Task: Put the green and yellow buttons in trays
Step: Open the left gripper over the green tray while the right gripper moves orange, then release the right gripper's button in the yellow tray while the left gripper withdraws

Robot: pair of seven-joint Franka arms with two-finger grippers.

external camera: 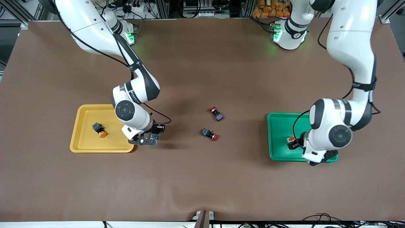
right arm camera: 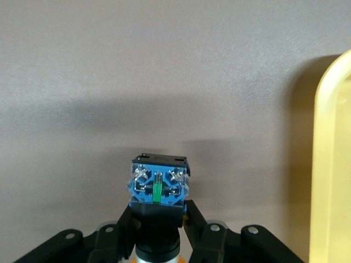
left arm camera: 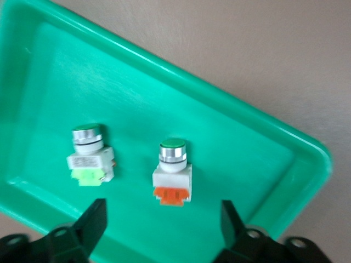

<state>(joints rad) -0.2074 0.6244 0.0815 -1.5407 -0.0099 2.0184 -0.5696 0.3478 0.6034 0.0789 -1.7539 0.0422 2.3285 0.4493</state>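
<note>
My left gripper (left arm camera: 162,224) hangs open over the green tray (left arm camera: 258,164), and nothing lies between its black fingers (left arm camera: 94,219). Two pale buttons with green caps lie in that tray under it: one has a green block (left arm camera: 90,159), the other an orange block (left arm camera: 173,179). In the front view the left gripper (external camera: 295,144) covers most of them. My right gripper (right arm camera: 158,219) is shut on a black-bodied button (right arm camera: 159,189) with a blue end. It holds this over the mat, beside the yellow tray (external camera: 85,144). A yellow-capped button (external camera: 99,129) lies in that tray.
Two black switches with red caps (external camera: 216,113) (external camera: 210,134) lie on the brown mat between the trays. The yellow tray's rim (right arm camera: 329,164) stands close beside the right gripper (external camera: 152,136).
</note>
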